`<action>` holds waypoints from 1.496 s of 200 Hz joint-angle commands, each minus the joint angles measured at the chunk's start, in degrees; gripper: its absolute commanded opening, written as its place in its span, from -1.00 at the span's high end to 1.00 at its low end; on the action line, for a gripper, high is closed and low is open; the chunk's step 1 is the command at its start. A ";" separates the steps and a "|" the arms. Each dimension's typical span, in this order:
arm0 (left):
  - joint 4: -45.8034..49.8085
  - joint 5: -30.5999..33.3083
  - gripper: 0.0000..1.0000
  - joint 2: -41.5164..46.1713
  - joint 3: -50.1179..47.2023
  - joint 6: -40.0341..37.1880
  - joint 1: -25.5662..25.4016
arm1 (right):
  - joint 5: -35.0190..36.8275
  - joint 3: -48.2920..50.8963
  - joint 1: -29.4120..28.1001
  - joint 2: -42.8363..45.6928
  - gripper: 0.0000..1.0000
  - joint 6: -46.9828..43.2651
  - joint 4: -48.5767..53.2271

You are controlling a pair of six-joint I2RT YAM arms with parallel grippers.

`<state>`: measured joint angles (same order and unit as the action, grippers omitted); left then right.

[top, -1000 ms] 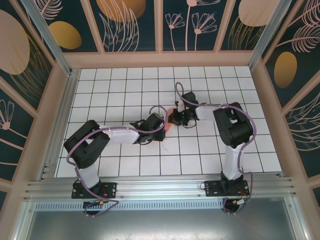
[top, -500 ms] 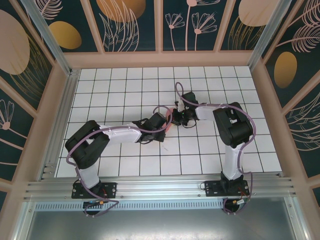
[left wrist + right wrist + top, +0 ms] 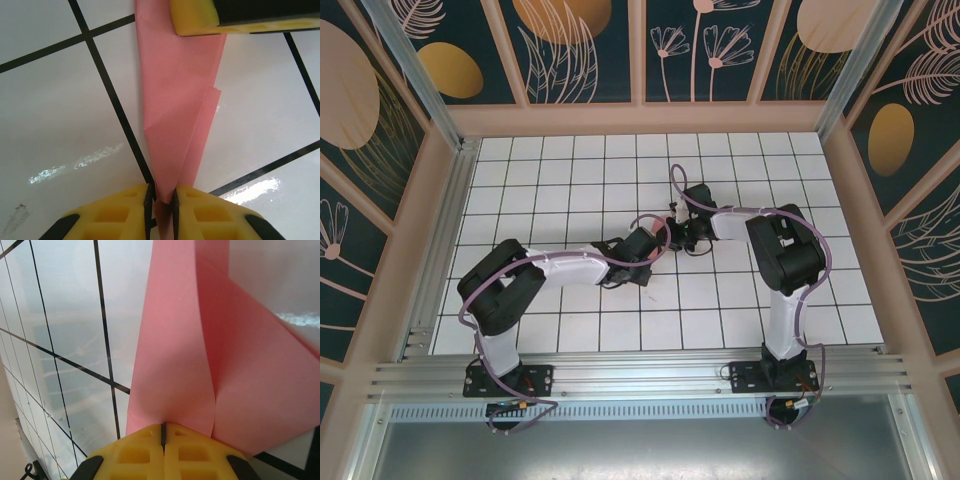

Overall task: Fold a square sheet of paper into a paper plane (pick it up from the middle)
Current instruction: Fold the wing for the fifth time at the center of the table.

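Left jaws stand part open around the narrow part of the paper plane [image 3: 175, 115], right jaws are shut at its side edge

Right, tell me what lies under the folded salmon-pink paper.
Glossy white table tiles with black grid lines lie beneath the folded salmon-pink paper. Parts of those lines are covered by it.
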<state>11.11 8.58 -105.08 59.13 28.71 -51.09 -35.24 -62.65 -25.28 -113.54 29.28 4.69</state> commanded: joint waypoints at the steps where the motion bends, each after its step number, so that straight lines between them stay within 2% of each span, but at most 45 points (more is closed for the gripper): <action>1: 2.85 2.49 0.65 -0.39 1.47 -1.31 -0.36 | 3.08 0.65 -0.12 -3.85 0.94 -0.27 2.60; 63: 5.84 4.16 0.49 -0.27 2.74 -2.65 -0.76 | 3.03 0.69 -0.13 -3.88 0.94 -0.18 2.52; 160: 6.14 3.44 0.83 -1.60 2.92 -3.04 -1.33 | 3.07 0.51 -0.13 -4.04 0.95 -0.15 2.55; 195: 8.79 5.64 0.72 -2.66 3.45 -3.22 -2.29 | 2.99 0.47 -0.12 -4.05 0.95 0.03 2.39; 227: 9.93 6.84 0.72 -2.75 3.75 -3.52 -2.84 | 2.90 0.42 -0.13 -4.20 0.95 -0.09 2.41; 299: 15.23 12.39 0.88 -6.04 7.85 -4.41 -5.33 | 2.11 0.40 -0.04 -4.61 0.95 0.34 2.01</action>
<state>20.99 17.30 -108.47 64.88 25.26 -55.24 -36.18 -63.02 -25.21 -114.17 29.30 4.29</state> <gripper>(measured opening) 0.067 0.046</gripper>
